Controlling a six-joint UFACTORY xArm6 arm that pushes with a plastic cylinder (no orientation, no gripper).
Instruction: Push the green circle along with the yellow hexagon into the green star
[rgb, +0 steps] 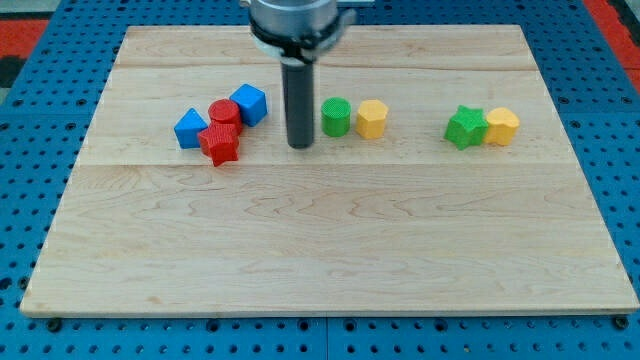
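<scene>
The green circle (336, 117) stands on the wooden board, a small gap from the yellow hexagon (372, 118) on its right. The green star (465, 128) lies farther toward the view's right, touching a second yellow block (502, 126) on its right. My tip (300, 146) rests on the board just left of the green circle, a small gap apart from it. The rod rises straight up from the tip to the arm's mount at the view's top.
A cluster at the view's left holds a blue block (190, 128), a red circle (224, 112), a red star (219, 144) and a blue cube (249, 104). The wooden board (320, 250) lies on a blue pegboard surface.
</scene>
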